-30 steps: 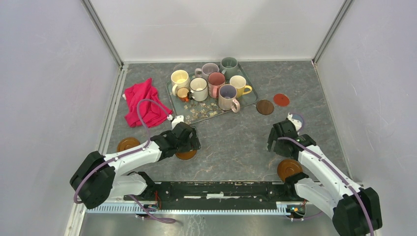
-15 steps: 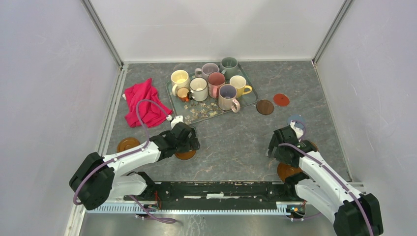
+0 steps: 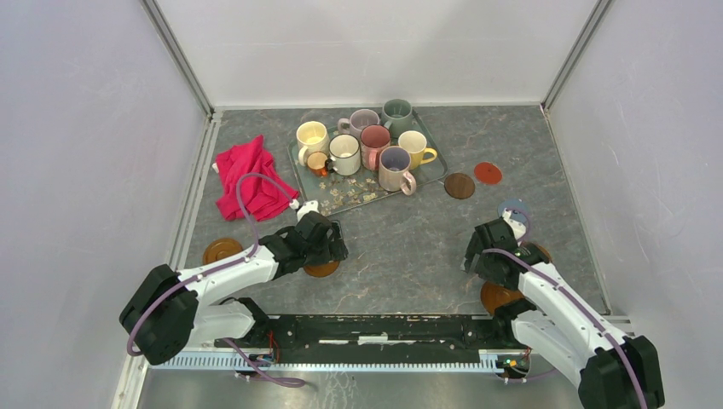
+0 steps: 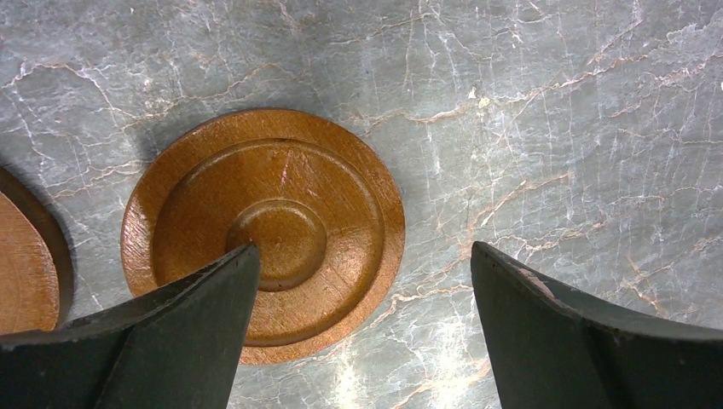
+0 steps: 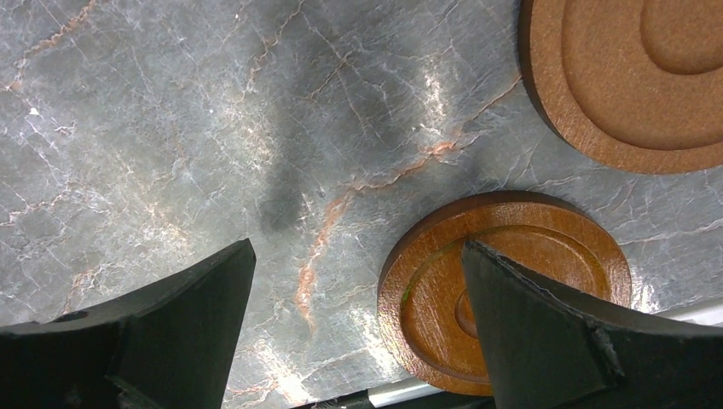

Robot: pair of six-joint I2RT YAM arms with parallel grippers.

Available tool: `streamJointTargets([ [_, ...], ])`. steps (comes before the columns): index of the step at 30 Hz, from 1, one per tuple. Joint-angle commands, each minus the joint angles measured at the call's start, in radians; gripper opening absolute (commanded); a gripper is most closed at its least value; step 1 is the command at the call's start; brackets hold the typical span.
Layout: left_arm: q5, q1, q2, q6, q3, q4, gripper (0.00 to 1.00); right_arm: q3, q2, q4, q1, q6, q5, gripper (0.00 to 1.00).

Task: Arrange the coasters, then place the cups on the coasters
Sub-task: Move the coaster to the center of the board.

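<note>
Left end effector (image 4: 362, 251), spread wide, hovers over a glossy, ringed orange-brown coaster (image 4: 281, 192).

We see a rectangular floral-patterned tray (image 3: 351, 195) at the upper centre of the frame. It is crowded with ceramic handled mugs (image 3: 344, 154) in cream, white, pink, mauve, grey-green and yellow. Just left of it lies a crumpled red cloth (image 3: 249, 179).

Right of the tray sit a dark brown round coaster (image 3: 459, 185) and a red round coaster (image 3: 488, 173), with a grey-blue round coaster (image 3: 513, 207) lower down.

The left gripper (image 3: 325, 251) hangs over a glossy orange-brown disc (image 3: 322, 270) at lower centre-left. A second orange-brown disc (image 3: 222, 250) lies nearer the left edge.

The right gripper (image 3: 478, 256) sits low at the lower right, beside a third orange-brown disc (image 3: 497, 295).
</note>
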Motion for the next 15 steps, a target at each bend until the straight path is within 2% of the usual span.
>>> streamJointTargets([
  [1,0.018,0.002,-0.008,0.030,0.004,-0.033,1.00,-0.061,0.058,0.169,0.022,0.060,-0.164,0.98],
  [15,-0.019,0.003,-0.037,0.048,0.040,-0.073,1.00,0.093,0.286,0.333,0.290,0.195,-0.173,0.98],
])
